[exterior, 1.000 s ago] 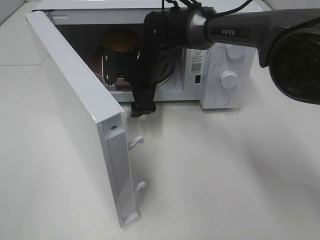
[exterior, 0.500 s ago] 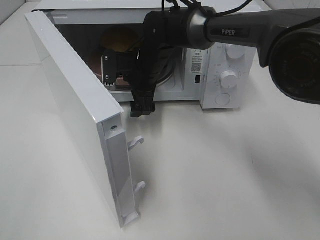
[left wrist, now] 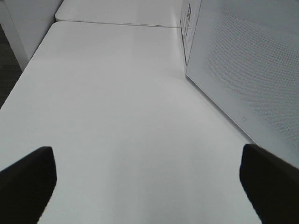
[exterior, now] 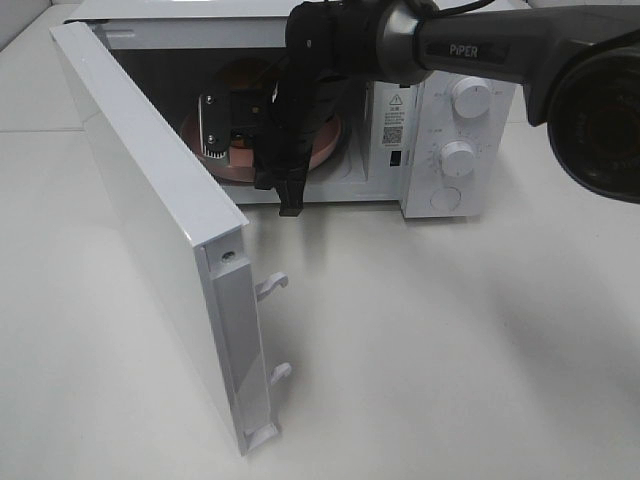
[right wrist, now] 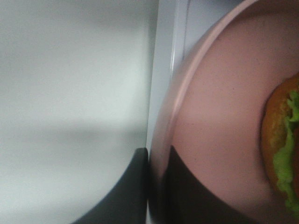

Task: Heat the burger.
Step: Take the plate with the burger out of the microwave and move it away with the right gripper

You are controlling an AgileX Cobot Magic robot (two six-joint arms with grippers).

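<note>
The microwave door (exterior: 160,235) stands swung wide to the left, its latch hooks exposed – held open so the cavity can be reached. The left gripper (left wrist: 145,182) is over bare table (left wrist: 117,116) beside the appliance's perforated side wall; its two fingers sit at opposite edges of its wrist view, spread wide and holding nothing, evidently parked clear of the work.

Further right, the right gripper (right wrist: 158,186) is clamped on the rim of the pink plate (right wrist: 215,121), one finger under and one over the edge. The burger (right wrist: 282,144), bun and green lettuce showing, lies on that plate. In the high view the plate (exterior: 325,140) sits just inside the microwave (exterior: 440,130) cavity – gripping the rim lets the arm move the food without touching it. Whether the plate rests on the floor of the cavity cannot be told.

Legible writing: "PiPER" on the right arm (exterior: 480,45). A warning label and QR code sit beside the control dials (exterior: 458,158), too small to read.
</note>
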